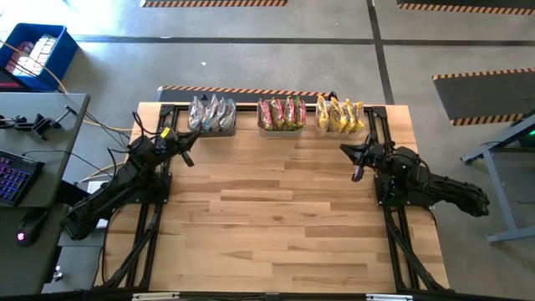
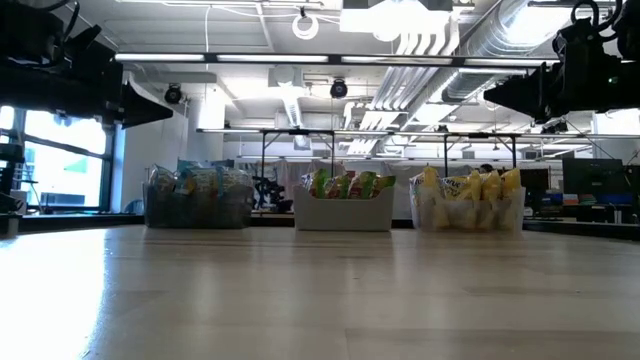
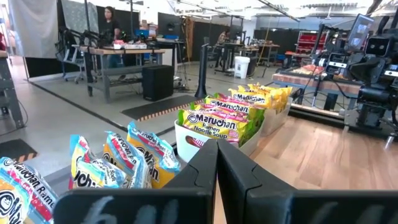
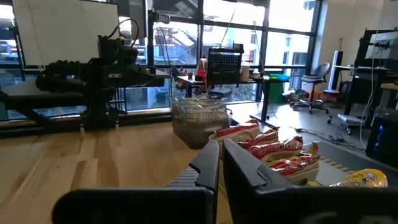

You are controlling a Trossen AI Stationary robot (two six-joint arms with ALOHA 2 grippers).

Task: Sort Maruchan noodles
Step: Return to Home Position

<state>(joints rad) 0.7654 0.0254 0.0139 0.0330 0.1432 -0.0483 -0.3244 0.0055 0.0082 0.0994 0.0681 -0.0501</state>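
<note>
Both end effectors are clenched on nothing and hover above the table point(image 1: 276, 217), well apart from each other. The left end effector point(image 1: 191, 155) hangs over the table's left side, just short of the dark bin point(image 2: 195, 212); in its wrist view its two fingers point(image 3: 202, 168) stand pressed almost together with only a thin slit between them. The right end effector point(image 1: 358, 171) hangs over the right side, a little nearer the table's middle than the clear bin point(image 2: 467, 218), and its fingers point(image 4: 205, 165) are likewise drawn together around empty air.

All the Maruchan noodles point(image 1: 282, 111) stand on edge in three bins lined up along the far edge of the table. The blue-and-silver packs point(image 1: 211, 113) fill the dark bin on the left, the green-and-pink packs point(image 3: 217, 124) fill the white bin point(image 2: 343, 215) in the middle, and the yellow packs point(image 1: 338, 114) fill the clear bin on the right. The bins sit near one another with small gaps between them.
</note>
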